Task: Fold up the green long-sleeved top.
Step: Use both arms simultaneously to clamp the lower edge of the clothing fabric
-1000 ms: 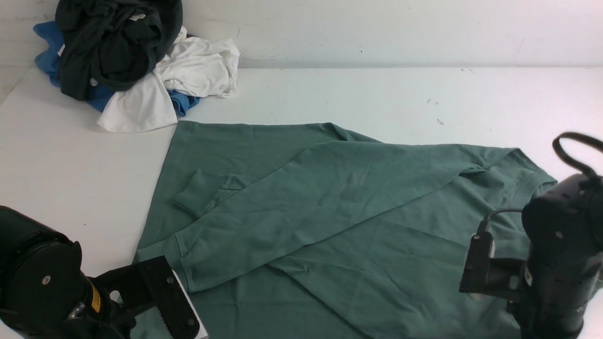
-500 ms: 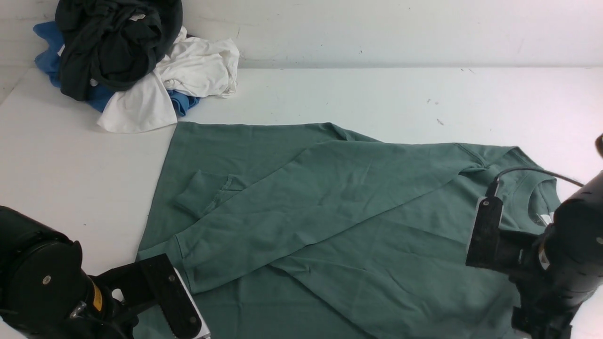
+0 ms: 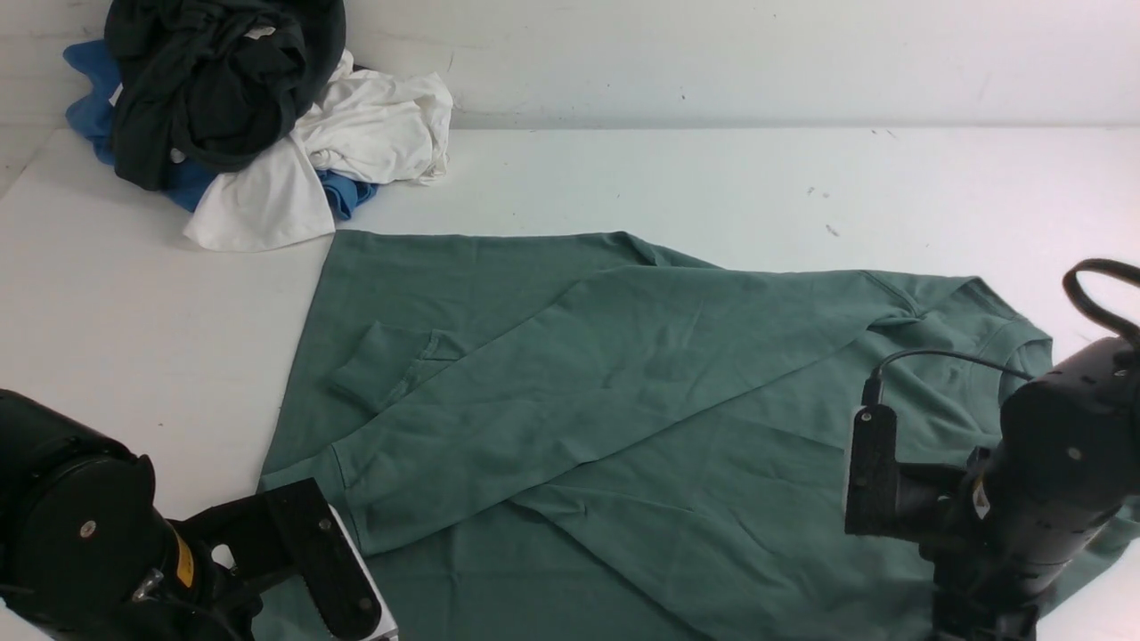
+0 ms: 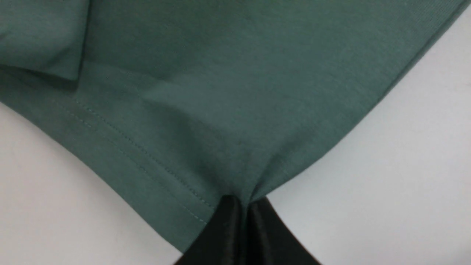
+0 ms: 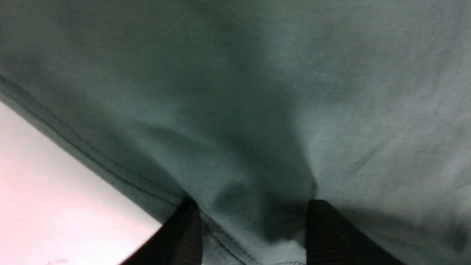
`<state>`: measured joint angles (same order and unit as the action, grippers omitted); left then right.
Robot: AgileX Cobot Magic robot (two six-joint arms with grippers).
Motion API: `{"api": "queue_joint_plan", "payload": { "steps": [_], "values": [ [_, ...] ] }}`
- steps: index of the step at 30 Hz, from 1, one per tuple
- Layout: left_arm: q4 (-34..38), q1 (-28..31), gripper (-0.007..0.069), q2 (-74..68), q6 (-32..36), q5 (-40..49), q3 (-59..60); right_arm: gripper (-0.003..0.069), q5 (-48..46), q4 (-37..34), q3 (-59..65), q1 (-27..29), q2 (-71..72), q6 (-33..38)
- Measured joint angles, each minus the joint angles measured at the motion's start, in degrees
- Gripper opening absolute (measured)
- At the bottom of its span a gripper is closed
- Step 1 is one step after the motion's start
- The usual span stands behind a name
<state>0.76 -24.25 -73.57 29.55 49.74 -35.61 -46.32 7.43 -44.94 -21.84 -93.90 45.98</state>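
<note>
The green long-sleeved top (image 3: 623, 383) lies spread on the white table (image 3: 712, 178), with one sleeve folded slantwise across its body and that cuff (image 3: 347, 499) near the front left. A second cuff (image 3: 374, 361) lies further back. My left gripper (image 4: 241, 200) is shut on the top's hem corner at the front left, and the cloth puckers into its jaws. My right gripper (image 5: 252, 206) is down on the top's near right edge beside a seam. Its jaws stand apart with a hump of cloth between them. In the front view my right arm (image 3: 1051, 463) hides that gripper.
A heap of clothes sits at the back left corner: a blackish garment (image 3: 214, 80) on top of white (image 3: 356, 133) and blue (image 3: 89, 98) ones. A wall runs along the table's far edge. The top's collar (image 3: 1006, 338) lies at the right.
My right arm has swung left over the top's near right edge, covering the neck opening seen half a second ago. The left arm and the top's lie are unchanged.
</note>
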Motion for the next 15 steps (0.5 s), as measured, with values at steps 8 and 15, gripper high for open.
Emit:
{"api": "queue_joint_plan", "payload": {
  "steps": [8,15],
  "values": [
    [0.0,0.0,0.0003,0.0,0.0,-0.2,0.0,0.0036,-2.4,-0.7,-0.2,0.0,0.2,-2.6],
    [-4.6,0.1,0.0003,2.5,-1.3,6.1,-6.3,0.0015,-9.3,-1.5,-0.5,0.1,12.1,-4.9]
  ]
}}
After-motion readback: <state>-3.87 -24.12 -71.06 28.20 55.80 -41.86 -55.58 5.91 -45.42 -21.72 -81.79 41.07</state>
